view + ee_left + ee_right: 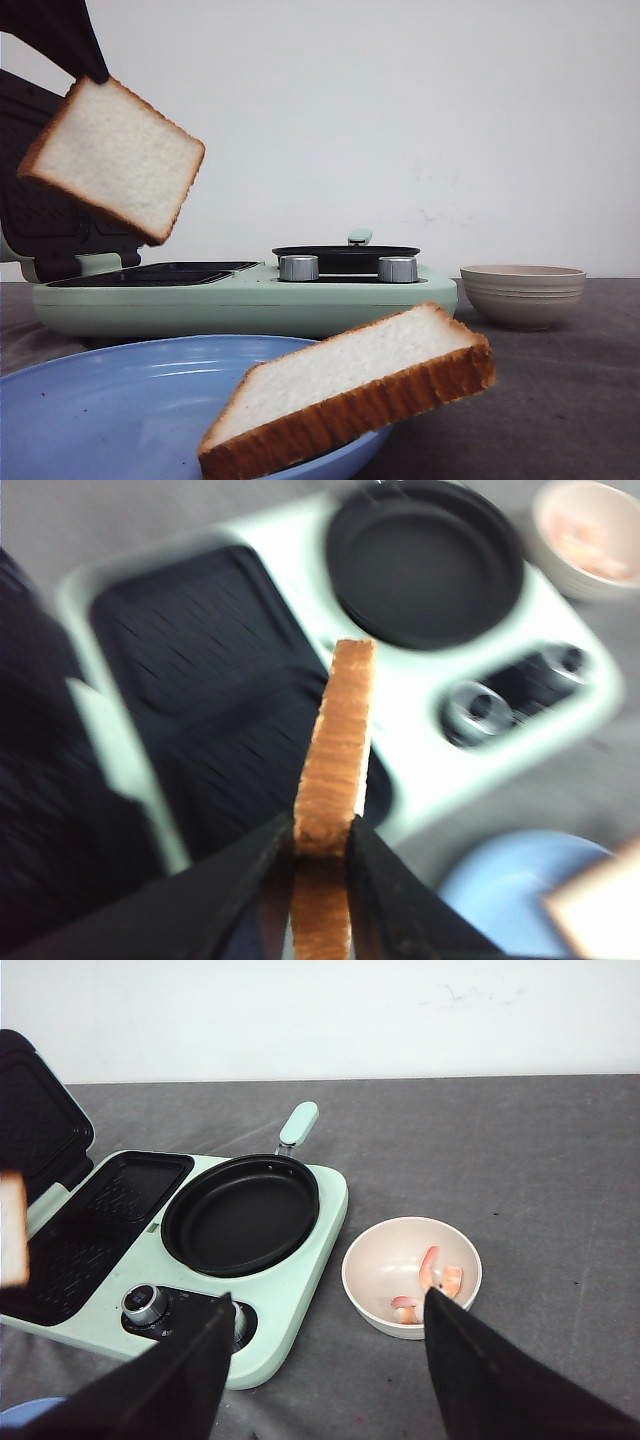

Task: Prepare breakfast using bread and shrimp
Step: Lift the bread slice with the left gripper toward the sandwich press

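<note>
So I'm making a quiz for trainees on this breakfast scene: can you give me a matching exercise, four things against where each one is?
Things:
1. held bread
2. second bread
3. shrimp
4. round pan

Places:
A. in the beige bowl
B. on the blue plate rim
C. in the left claw
D. on the green cooker

Pairs: 1-C, 2-B, 3-A, 4-D
</note>
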Robot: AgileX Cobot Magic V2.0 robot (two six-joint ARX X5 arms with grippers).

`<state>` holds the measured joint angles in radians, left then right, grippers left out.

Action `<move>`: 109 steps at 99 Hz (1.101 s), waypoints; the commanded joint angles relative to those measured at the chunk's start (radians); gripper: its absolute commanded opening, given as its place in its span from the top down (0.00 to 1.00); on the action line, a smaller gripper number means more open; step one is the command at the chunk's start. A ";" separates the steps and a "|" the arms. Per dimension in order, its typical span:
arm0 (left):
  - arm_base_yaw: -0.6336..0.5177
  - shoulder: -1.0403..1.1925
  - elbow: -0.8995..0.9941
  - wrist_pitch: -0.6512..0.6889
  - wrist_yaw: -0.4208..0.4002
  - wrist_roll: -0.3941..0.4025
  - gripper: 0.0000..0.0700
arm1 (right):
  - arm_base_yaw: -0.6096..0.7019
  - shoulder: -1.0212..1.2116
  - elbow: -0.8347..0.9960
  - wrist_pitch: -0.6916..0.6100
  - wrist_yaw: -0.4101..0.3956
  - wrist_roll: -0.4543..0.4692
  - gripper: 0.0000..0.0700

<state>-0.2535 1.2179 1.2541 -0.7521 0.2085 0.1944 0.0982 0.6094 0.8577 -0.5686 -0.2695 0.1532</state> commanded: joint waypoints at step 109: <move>-0.125 0.397 0.028 0.672 -0.431 0.595 0.99 | 0.004 0.004 0.020 0.005 0.009 -0.039 0.47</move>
<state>-0.3664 1.5890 1.2541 -0.1097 -0.1944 0.7277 0.0982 0.6094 0.8577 -0.5686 -0.2619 0.1268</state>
